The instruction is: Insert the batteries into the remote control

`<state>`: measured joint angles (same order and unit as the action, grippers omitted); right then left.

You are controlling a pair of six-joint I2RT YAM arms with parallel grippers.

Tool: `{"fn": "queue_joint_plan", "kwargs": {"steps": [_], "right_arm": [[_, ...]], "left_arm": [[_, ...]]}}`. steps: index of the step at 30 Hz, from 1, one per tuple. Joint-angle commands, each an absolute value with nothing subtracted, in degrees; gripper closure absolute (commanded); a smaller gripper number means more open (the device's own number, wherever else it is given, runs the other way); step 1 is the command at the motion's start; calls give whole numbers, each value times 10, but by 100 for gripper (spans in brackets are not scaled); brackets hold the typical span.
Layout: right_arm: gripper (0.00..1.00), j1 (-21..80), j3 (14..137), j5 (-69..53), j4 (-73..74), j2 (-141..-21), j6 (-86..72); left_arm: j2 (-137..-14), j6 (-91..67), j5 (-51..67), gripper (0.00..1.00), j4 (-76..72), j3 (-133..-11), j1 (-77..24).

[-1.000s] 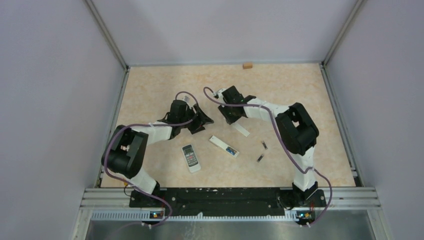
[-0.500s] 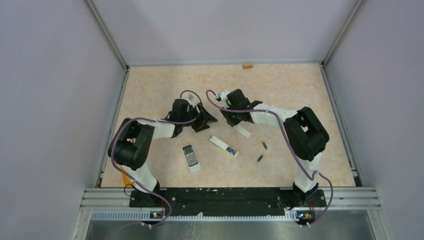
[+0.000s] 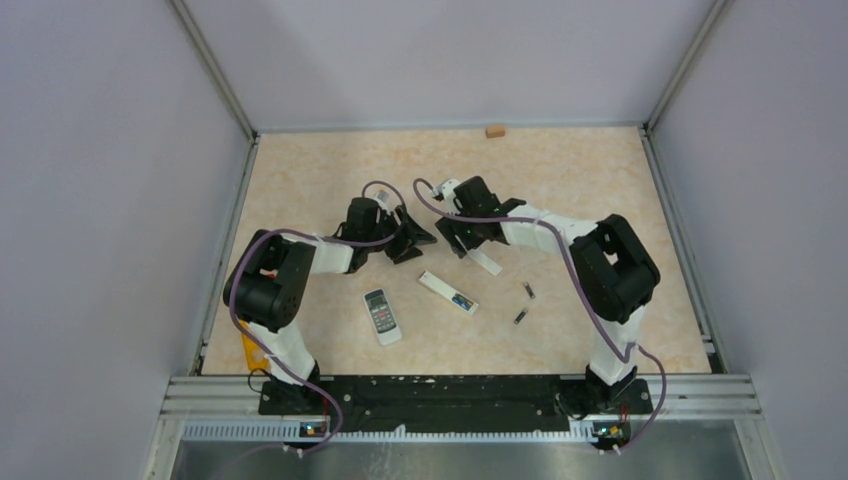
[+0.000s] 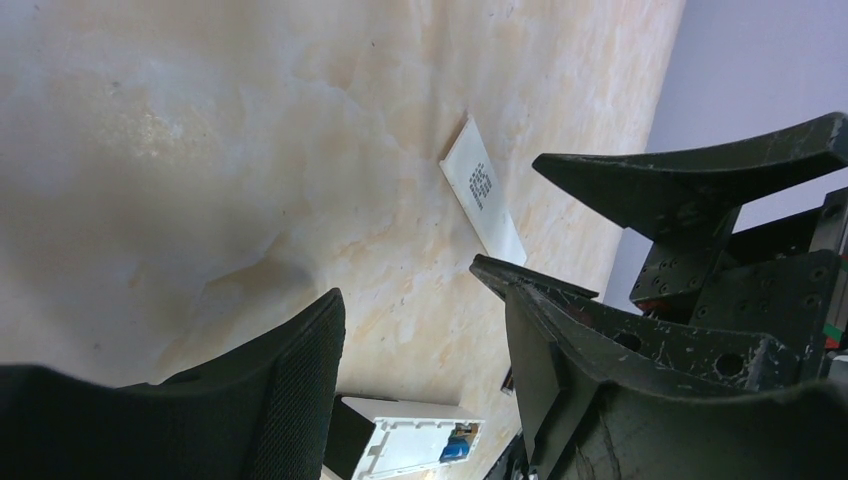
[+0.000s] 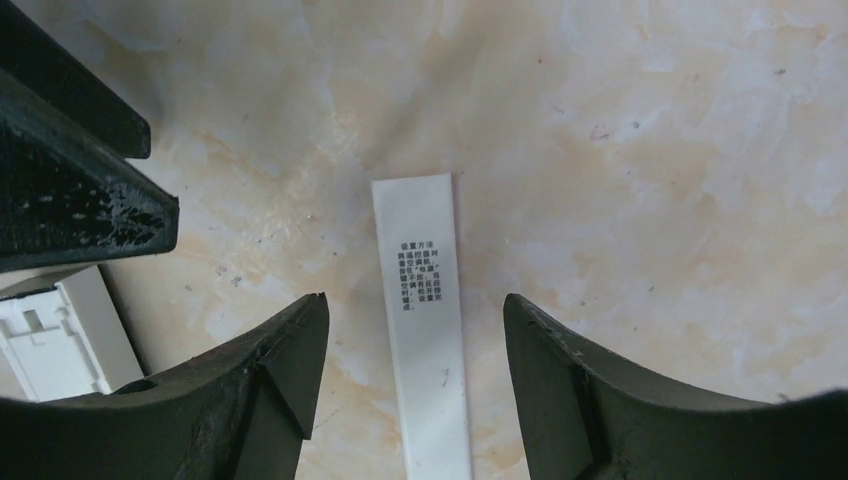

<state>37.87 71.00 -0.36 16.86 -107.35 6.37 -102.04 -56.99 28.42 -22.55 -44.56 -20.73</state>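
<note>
The right gripper [image 5: 412,300] hangs low over the surface [image 5: 650,150] with its jaws wide apart. Its two fingers stand either side of a thin white battery cover [image 5: 425,340], which lies flat with its printed side up and touches neither finger, so this gripper holds nothing. Close on its left is the left gripper [image 4: 405,280], also spread open and empty; in the right wrist view one of its dark fingers [image 5: 80,200] crowds the corner just beside the right gripper. From above, the two grippers [image 3: 418,238] [image 3: 462,245] sit almost tip to tip in the middle of the surface, with the cover at the right one's near side. On the near side of both lies the open remote [image 3: 447,292], back up, near the cover but apart from it. A bluish piece [image 4: 455,450] sits at one end of its compartment, and we cannot tell whether it is a battery. We count two loose batteries [image 3: 528,291], small dark cylinders lying near each other to the right of the open remote, the second one [image 3: 519,316] nearer the bases, both well apart from either gripper. A second remote [image 3: 381,316] lies buttons up to the left of the open one. That makes two remotes and one cover, plus one small wooden block [image 3: 494,130] at the far edge.
</note>
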Motion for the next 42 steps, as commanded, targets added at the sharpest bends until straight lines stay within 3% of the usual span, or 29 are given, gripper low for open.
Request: {"fn": "queue_joint_plan", "kwargs": {"steps": [1,5,14,19,22,27,30,31,35,42], "right_arm": [[35,380,772,26,222,-1104,63],[46,380,819,20,274,-1141,72],[48,381,843,11,309,-1170,74],[63,380,860,-18,333,-1186,75],[63,380,860,-39,334,-1188,77],[50,377,868,-50,347,-1197,79],[48,374,874,-51,356,-1208,78],[49,374,874,-50,357,-1210,78],[67,376,867,-43,339,-1208,73],[71,392,807,-36,260,-1145,82]], "left_arm": [[-1023,-569,275,37,-239,-464,-203],[-1025,-566,277,37,-235,-467,-201],[-1033,-563,286,37,-233,-475,-200],[-1040,-558,294,37,-232,-479,-200],[-1045,-549,301,38,-229,-485,-199],[-1047,-529,307,39,-210,-495,-199],[-1047,-524,307,39,-203,-497,-199],[-1048,-524,307,39,-203,-499,-199],[-1054,-524,309,39,-202,-503,-198],[-1063,-524,330,42,-213,-511,-199]]}}
